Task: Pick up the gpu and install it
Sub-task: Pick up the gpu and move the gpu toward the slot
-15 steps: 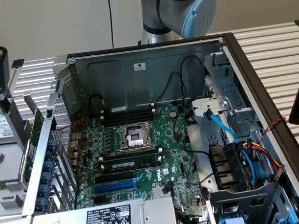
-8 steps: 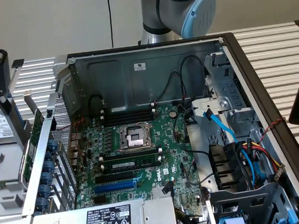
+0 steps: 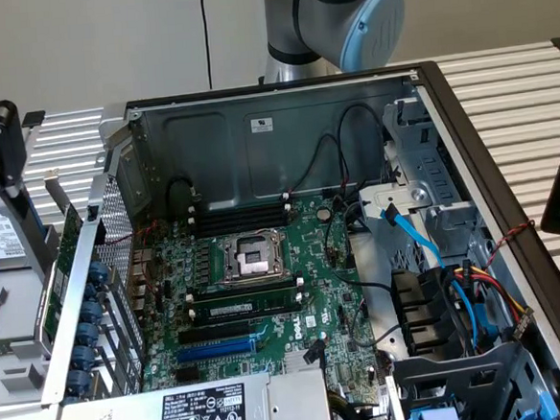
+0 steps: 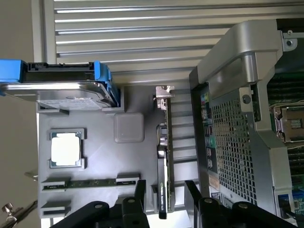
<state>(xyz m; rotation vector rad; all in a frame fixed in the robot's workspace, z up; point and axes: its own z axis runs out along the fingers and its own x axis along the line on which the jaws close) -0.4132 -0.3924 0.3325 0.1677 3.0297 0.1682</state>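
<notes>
Straddling the gpu point(image 4: 164, 142), which stands on edge in the grey tray point(image 4: 102, 156) at nine o'clock of the computer case point(image 3: 284, 123), the gripper point(image 4: 165, 184) hangs open, not yet gripping it, so pickup and installation both remain.

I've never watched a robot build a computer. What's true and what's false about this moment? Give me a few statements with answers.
1. The gpu stands on its edge in the grey tray, outside the computer case. True.
2. The gripper is clamped shut on the gpu. False: its jaws stand open, one on each side of the card, with gaps.
3. A square processor chip lies flat in the tray. True.
4. The gpu is plugged into the motherboard. False: it sits in the tray, beside the case.
</notes>
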